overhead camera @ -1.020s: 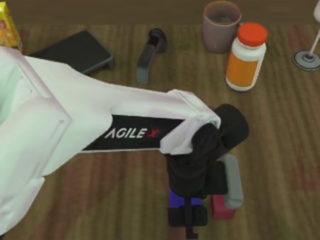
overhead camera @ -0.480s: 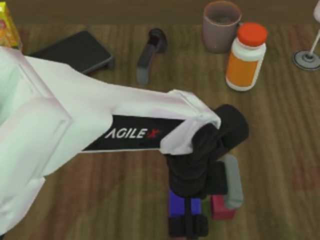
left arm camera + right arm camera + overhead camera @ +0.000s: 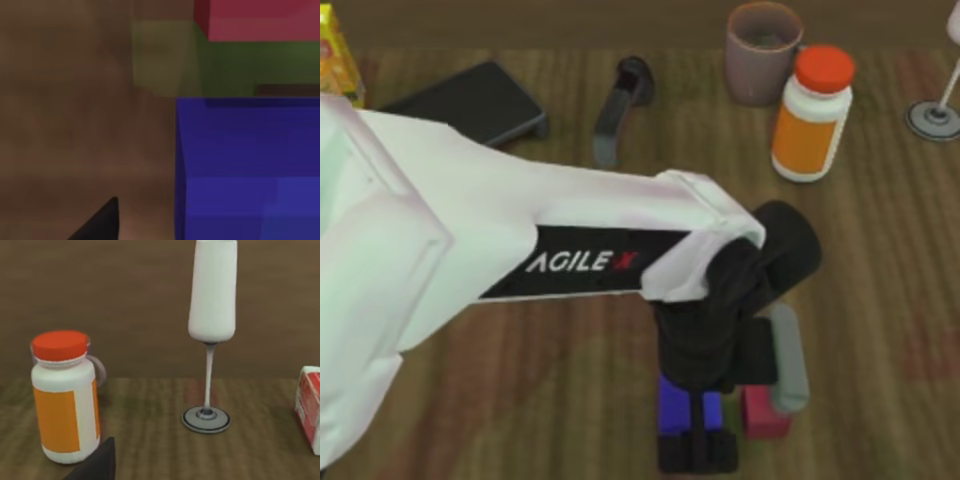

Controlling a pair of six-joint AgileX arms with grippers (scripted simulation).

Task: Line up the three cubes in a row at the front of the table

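A white left arm [image 3: 470,270] with a black band marked AGILEX reaches across the wood-grain table [image 3: 880,300] toward its front edge. Its black left gripper [image 3: 698,440] points down over a blue cube [image 3: 672,408], one finger [image 3: 682,452] visible at the cube's front side; whether it clamps the cube or has let go cannot be told. The blue cube is plain, matte and deep blue, larger than the one red cube [image 3: 760,415], which is dark red and sits just beside the gripper on its right. Two cubes show in all; the left wrist view shows the blue one filling the foreground with the red one close behind. Since a second ago the gripper has turned, and more of the blue cube's top is showing. Beyond the arm stand one orange bottle [image 3: 811,112], one mug [image 3: 763,52], one glass [image 3: 211,330], one grey tray [image 3: 470,100] and one dark handle [image 3: 620,108]. The right gripper [image 3: 97,465] sits near the bottle; its grip cannot be told.
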